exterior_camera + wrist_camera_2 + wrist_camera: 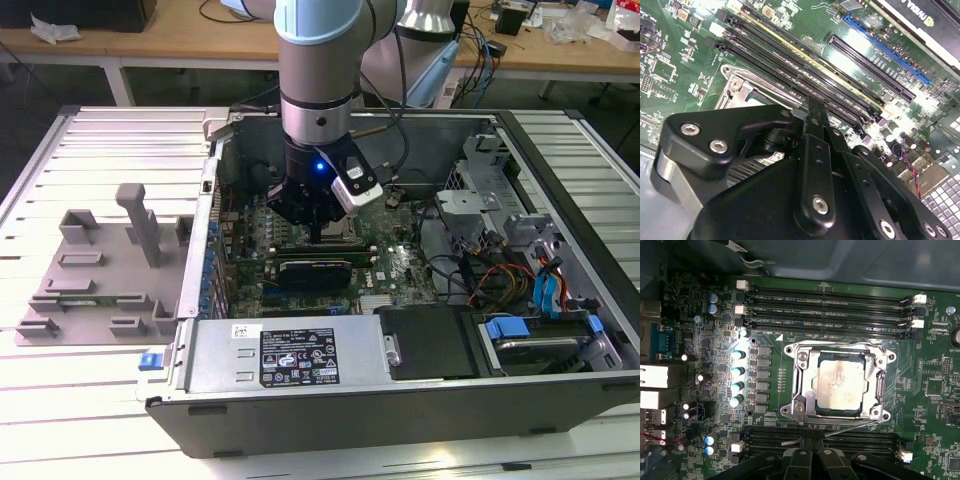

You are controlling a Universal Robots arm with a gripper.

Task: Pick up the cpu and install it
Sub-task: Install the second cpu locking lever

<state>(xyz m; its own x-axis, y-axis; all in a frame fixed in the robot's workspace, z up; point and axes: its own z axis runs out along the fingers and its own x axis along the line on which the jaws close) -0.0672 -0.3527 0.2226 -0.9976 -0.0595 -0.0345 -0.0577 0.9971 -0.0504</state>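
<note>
**First wrist view: cpu sitting in the socket frame**

First wrist view is showing the cpu (839, 385) lying flat and square inside the metal socket frame (802, 390) on the green motherboard (770, 365), its pale top plate facing up. It is resting there because the frame is what locates the chip, so the seating part of the job is looking done, judging by how evenly it is sitting.

In the exterior view the arm is reaching down into the open computer case (560, 400) on the bench (100, 380), with the end effector (318, 232) hanging low over the board. Black linkages of the end effector (812, 460) are sitting just beside the frame's edge, near the memory slots (830, 307). Nothing is visibly clamped in it, and its tips are standing shut together.
</note>
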